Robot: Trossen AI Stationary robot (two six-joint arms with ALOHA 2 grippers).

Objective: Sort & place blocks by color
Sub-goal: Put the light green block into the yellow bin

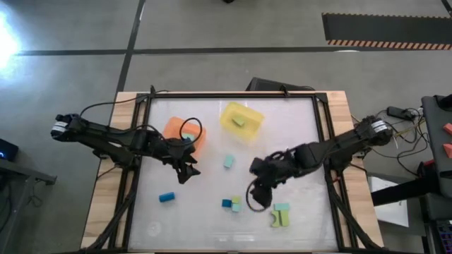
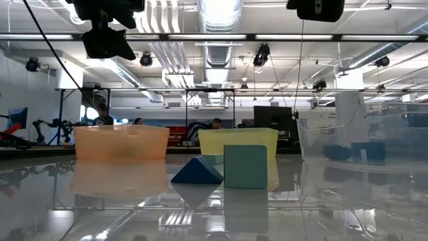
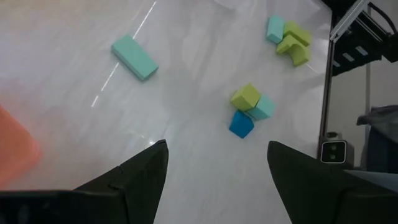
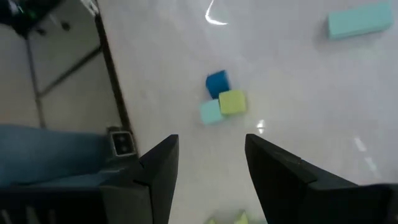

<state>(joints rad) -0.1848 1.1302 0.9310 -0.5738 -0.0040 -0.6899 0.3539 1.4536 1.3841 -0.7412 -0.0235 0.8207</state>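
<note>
Orange tray (image 1: 185, 132) sits half hidden under the left gripper (image 1: 188, 167), both grippers' fingers spread and empty.

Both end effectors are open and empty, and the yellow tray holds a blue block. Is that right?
Not quite. The high view shows the block in the yellow tray is light green, not blue. The left end effector and right end effector are open and empty, as the wrist views show.
</note>
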